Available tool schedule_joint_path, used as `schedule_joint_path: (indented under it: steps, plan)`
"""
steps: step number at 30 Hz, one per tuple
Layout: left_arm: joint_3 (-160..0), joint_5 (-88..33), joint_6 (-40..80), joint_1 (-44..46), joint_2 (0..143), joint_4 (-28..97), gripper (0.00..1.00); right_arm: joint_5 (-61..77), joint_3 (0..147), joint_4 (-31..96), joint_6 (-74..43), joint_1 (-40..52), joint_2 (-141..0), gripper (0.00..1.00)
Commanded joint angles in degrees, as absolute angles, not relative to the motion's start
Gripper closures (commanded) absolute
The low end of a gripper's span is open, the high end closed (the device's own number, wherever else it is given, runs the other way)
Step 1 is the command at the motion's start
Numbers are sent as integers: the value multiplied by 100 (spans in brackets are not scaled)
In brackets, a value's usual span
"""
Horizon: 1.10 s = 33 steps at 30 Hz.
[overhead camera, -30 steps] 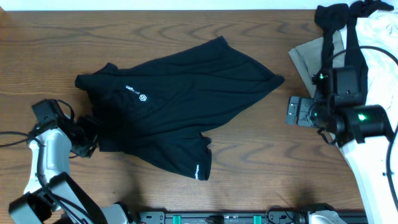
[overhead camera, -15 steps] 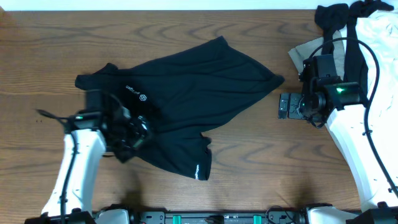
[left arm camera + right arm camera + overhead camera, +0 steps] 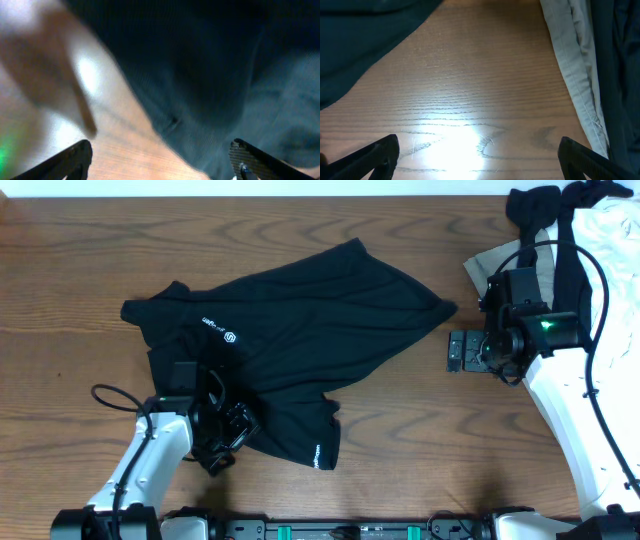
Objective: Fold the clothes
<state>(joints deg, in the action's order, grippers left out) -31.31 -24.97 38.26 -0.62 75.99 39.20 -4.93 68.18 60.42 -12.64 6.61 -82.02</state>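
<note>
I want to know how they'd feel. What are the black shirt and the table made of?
The black shirt looks like thin, soft, matte fabric, maybe a knit: it lies in loose folds and ripples. The table looks like wood or a wood-look top, smooth and slightly glossy: grain lines show, and light glares off it in the right wrist view.

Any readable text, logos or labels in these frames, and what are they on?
White chest print on the black shirt: too small to read.
White hem print on the same shirt: too small to read.
Wrist views: no text.
</note>
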Motion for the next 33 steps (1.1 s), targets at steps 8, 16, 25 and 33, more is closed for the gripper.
schedule_joint_path:
  steps: [8, 16, 25, 33]
  plan:
    - [-2519, -2370, 3977, -51, 7599, 3264, 20, -508, 6845, 6069, -1173, 628, -8200, 1]
    - [-2366, -2373, 3977, -49, 7599, 2899, 23, -425, 6845, 6073, -1173, 628, -8200, 1]
    - [-2366, -2373, 3975, -49, 7599, 2856, 57, -425, 6845, 6106, -1175, 628, -8200, 1]
    - [-2364, -2373, 3972, -49, 7599, 2982, 68, -425, 6845, 6110, -1175, 628, -8200, 1]
